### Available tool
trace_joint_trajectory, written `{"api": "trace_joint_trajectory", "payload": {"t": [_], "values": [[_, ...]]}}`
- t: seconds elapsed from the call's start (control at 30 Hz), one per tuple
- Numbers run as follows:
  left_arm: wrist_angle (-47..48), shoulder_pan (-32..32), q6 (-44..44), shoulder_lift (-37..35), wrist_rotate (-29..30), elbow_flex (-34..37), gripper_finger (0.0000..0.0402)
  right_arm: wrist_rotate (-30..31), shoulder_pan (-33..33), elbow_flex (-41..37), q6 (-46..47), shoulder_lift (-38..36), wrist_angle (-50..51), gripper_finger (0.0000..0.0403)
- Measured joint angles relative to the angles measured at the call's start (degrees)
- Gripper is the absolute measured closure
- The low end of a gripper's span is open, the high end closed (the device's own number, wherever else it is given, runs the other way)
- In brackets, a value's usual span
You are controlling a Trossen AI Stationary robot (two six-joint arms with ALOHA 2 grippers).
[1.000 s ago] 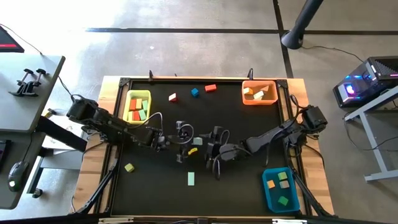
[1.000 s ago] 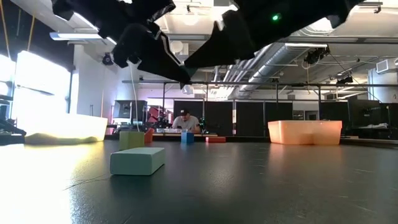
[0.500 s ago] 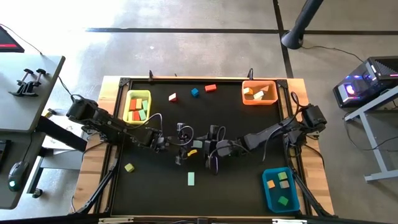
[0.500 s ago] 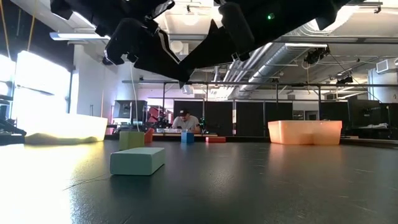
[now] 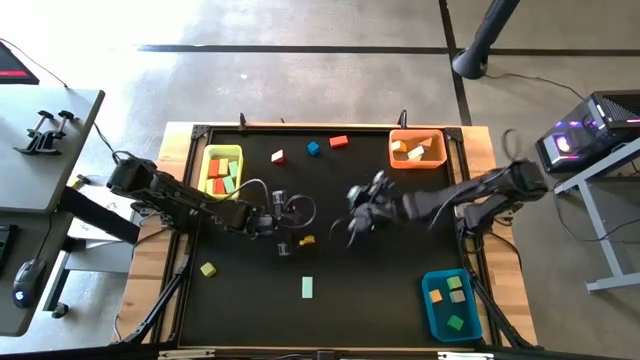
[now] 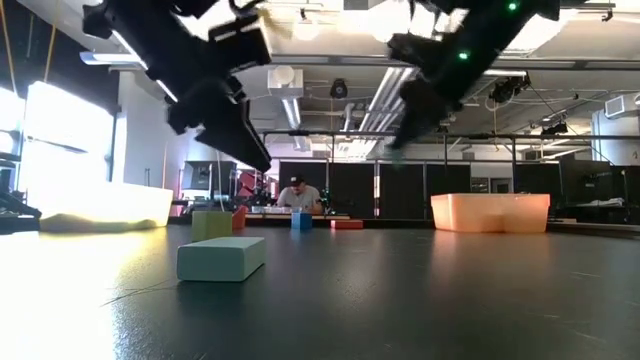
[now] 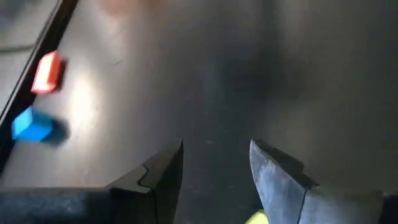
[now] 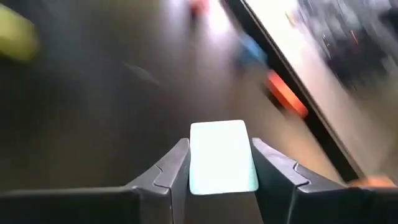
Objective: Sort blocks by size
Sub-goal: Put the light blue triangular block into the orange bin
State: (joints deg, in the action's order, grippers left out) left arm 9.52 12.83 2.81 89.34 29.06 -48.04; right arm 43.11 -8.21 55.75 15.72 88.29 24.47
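My right gripper (image 5: 357, 221) hangs above the table's middle, shut on a pale mint block (image 8: 222, 155). My left gripper (image 5: 282, 226) is left of it, open, with nothing between its fingers (image 7: 216, 149). Below and between the arms a small yellow block (image 5: 307, 240) lies flat on the mat. A mint bar (image 5: 307, 287) and a green cube (image 5: 207, 269) lie nearer the front. A red-and-white block (image 5: 278, 156), a blue block (image 5: 313, 148) and a red block (image 5: 338, 141) lie by the far edge. My right gripper pinches the pale mint block by two opposite sides (image 8: 194, 163) between its two fingers. The block's flat face shows between the fingertips. The block is lifted clear of the mat.
A yellow bin (image 5: 205, 172) stands far left, an orange bin (image 5: 441, 150) far right and a blue bin (image 5: 467, 305) near right, each with blocks inside. A raised frame edges the black mat. A person sits far off in the room behind the table.
My right gripper has taken the pale mint block from the table's middle, next to the left gripper. It has risen with the block and swung toward the table's right and far side. My left gripper has drawn back slightly toward the left edge.
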Motion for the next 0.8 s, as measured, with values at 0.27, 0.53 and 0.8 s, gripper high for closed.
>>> {"api": "trace_joint_trajectory", "payload": {"t": [0.27,0.53,0.8], "values": [[2.84,-0.78,3.84,0.02,0.29,-0.06,0.0230,-5.32,27.20,-4.74,2.31,-7.08,14.46,0.0274],[2.67,-0.78,3.08,0.06,0.46,-0.06,0.0230,-14.28,46.25,-8.51,-6.21,-7.33,2.66,0.0260],[2.49,-0.30,3.12,0.06,0.39,-0.06,0.0230,-23.20,47.79,-6.27,-9.82,-9.92,3.05,0.0272]]}}
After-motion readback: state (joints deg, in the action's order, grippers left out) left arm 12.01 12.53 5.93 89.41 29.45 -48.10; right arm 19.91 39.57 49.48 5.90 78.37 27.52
